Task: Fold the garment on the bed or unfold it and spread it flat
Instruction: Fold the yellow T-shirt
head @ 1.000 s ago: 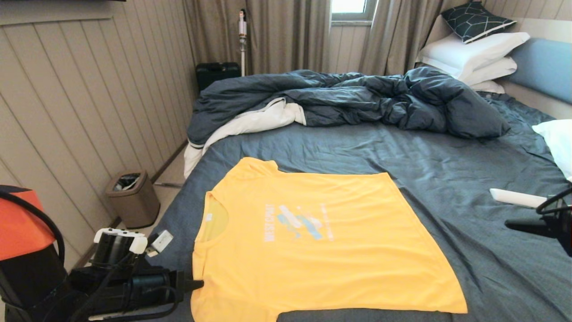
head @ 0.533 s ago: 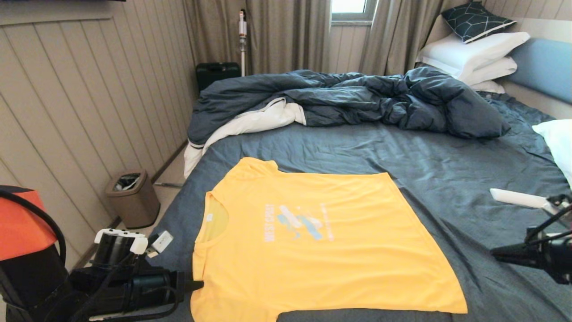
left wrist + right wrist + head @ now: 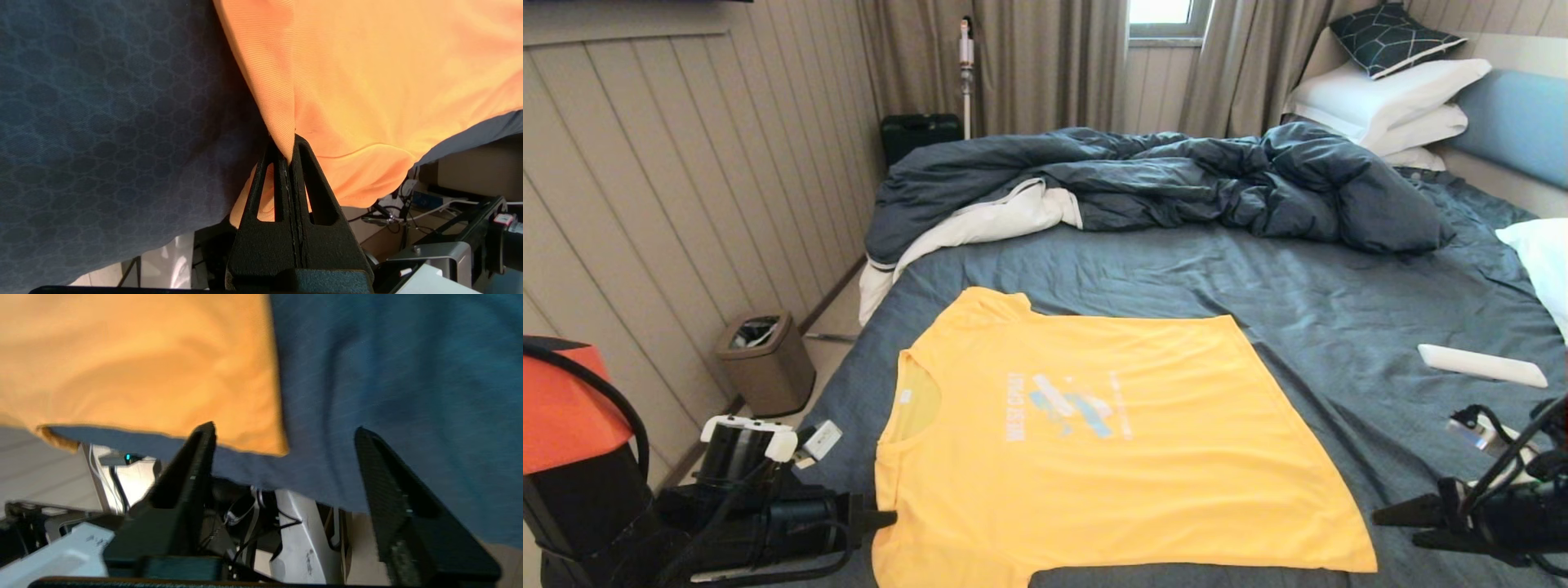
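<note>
The bright yellow short-sleeved T-shirt (image 3: 1094,441) lies spread flat at the near edge of the slate-blue-sheeted bed (image 3: 1339,310). The left end effector (image 3: 289,157) is clamped on its shoulder fabric; the right end effector (image 3: 282,437), jaws wide and empty, hovers beside the hem corner. Next, likely: close there, then fold.

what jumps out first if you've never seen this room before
The bright yellow T-shirt spread flat on the near part of the slate-blue bed grabs the eye first. Behind it lies a rumpled dark-blue duvet. The left gripper pinches the shirt's shoulder edge, while the right gripper, jaws apart, nears the hem corner.
</note>
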